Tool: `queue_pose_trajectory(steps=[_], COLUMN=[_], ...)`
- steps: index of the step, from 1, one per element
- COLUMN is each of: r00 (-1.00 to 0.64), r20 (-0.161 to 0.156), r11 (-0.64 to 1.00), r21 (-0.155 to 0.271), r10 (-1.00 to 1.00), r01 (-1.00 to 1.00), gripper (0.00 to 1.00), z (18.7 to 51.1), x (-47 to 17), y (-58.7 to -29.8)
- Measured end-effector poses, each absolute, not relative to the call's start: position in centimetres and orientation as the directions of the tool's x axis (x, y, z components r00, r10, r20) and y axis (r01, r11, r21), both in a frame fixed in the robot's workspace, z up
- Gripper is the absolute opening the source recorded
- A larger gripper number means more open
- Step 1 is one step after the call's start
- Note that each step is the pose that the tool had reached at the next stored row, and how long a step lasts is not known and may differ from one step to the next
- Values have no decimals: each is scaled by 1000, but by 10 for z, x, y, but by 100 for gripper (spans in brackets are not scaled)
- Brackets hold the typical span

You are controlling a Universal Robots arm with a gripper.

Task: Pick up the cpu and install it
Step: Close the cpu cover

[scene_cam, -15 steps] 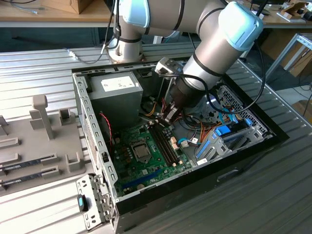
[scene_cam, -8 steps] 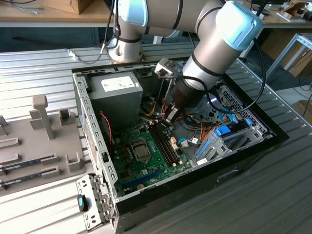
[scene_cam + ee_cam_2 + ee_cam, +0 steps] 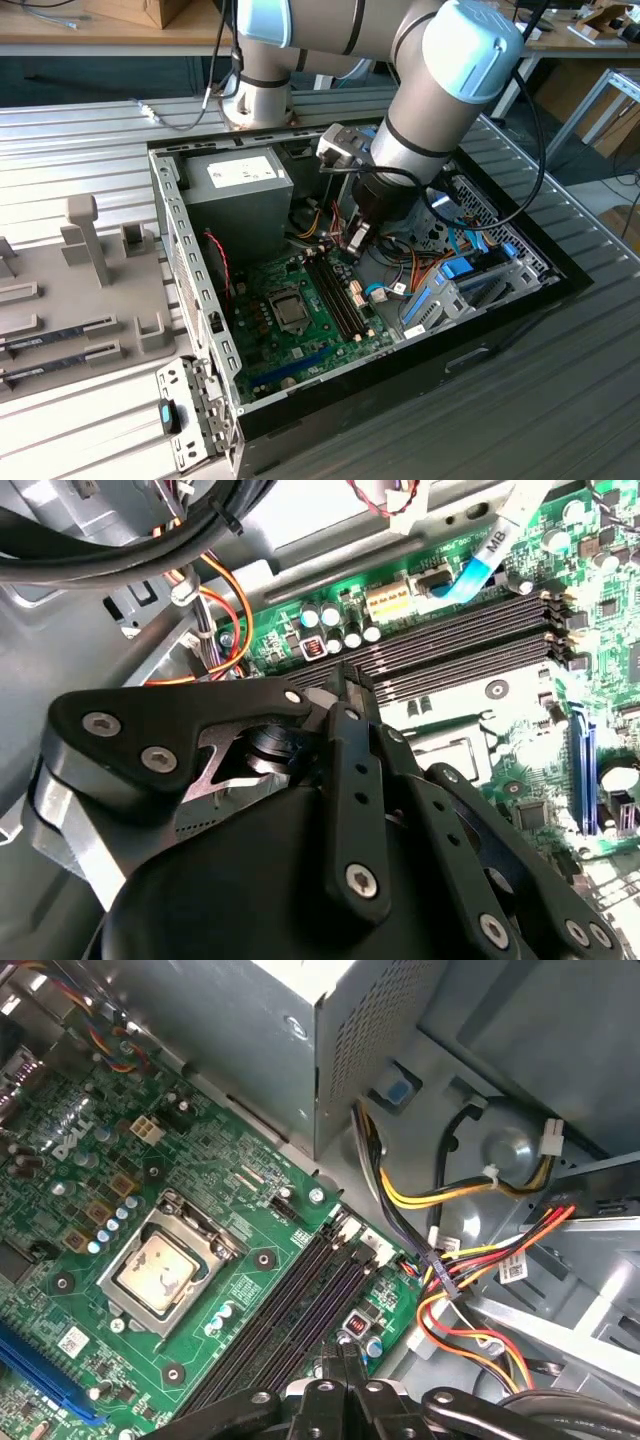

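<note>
- At the exterior view's left, a grey tray lies outside the case. Two memory sticks rest flat in its grooves.
- Next to it is the open computer case, which holds all the other parts.
- In the far corner of the case sits the grey power supply box with a white label on top.
- In front of this box, the green motherboard covers the floor of the case.
- The cpu lies inside the socket frame on the motherboard, with its metal top facing up. Nothing covers it.
- Beside the socket, the dark memory slots run in parallel, and no sticks are in them.
- The gripper hangs above the end of these slots, apart from the cpu. In both wrist views its fingers are pressed together with nothing between them.
- Close beside the gripper, yellow, red and orange cables run from the power supply box across the metal floor of the case.
- At the exterior view's right, blue plastic parts sit on the drive bay.
</note>
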State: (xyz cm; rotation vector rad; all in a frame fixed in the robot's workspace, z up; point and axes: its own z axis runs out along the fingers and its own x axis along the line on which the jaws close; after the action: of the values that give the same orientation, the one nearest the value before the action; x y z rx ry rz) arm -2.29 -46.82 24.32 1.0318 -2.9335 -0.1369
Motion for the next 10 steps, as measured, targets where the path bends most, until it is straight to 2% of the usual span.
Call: queue_pose_trajectory(steps=[5, 10], r00=[-742, -622], r20=[-2, -2], r11=[739, 619], r21=[93, 93], r10=[-670, -783], r01=[-667, -780], gripper=[11, 11], z=[243, 243], x=[-23, -23], y=[-468, -468])
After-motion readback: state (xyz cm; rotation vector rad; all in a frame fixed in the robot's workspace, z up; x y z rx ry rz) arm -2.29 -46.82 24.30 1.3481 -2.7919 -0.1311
